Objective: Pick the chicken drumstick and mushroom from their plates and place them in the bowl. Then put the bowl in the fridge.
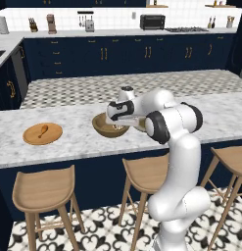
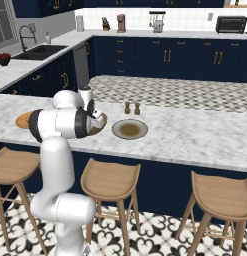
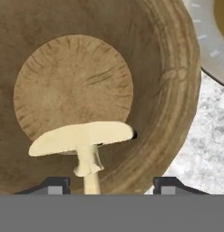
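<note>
My gripper (image 3: 112,186) hangs over the deep wooden bowl (image 3: 168,90) at the middle of the island counter, jaws open and wide apart. The pale mushroom (image 3: 81,138) is inside the bowl's mouth, cap up, its thin stem running down between my fingertips (image 3: 54,186) without touching either. In the left base view the hand (image 1: 118,122) points down into the bowl (image 1: 104,128). The chicken drumstick (image 1: 43,130) lies on the flat wooden plate (image 1: 32,136) to the left. The grey-rimmed plate (image 2: 116,129) sits just right of the bowl, bare. The fridge is out of view.
Two small brown shakers (image 2: 132,108) stand behind the grey-rimmed plate. Wooden stools (image 1: 44,188) line the near side of the island. Navy cabinets and a back counter with appliances (image 1: 152,21) lie beyond a tiled aisle.
</note>
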Robot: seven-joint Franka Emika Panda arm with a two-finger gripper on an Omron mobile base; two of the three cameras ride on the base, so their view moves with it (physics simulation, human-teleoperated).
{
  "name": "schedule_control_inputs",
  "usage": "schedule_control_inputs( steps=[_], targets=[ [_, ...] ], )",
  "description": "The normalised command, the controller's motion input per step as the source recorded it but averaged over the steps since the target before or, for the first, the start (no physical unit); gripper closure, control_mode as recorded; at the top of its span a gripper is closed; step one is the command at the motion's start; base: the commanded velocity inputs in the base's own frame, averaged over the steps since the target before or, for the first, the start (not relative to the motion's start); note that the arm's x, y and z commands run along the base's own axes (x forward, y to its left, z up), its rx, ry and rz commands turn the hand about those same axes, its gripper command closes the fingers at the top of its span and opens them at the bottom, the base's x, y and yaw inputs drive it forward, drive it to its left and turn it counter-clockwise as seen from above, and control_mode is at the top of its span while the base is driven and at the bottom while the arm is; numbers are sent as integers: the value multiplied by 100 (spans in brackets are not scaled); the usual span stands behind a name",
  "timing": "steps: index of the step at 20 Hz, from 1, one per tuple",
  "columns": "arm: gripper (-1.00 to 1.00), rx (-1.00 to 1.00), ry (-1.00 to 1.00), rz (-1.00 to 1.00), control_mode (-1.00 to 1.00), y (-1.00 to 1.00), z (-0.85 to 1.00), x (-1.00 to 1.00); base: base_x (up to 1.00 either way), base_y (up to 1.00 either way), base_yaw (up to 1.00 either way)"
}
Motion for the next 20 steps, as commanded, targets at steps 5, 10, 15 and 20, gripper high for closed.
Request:
schedule_control_inputs(
  steps=[5,10,15,20],
  targets=[
    [-100,0,-1,0,-100,0,13,0,0,0,0],
    [-100,0,-2,0,-100,9,37,-32,0,0,0],
    [-100,0,0,0,-100,3,36,-69,0,0,0],
    [-100,0,-1,1,-100,-3,29,-76,0,0,0]
  ],
)
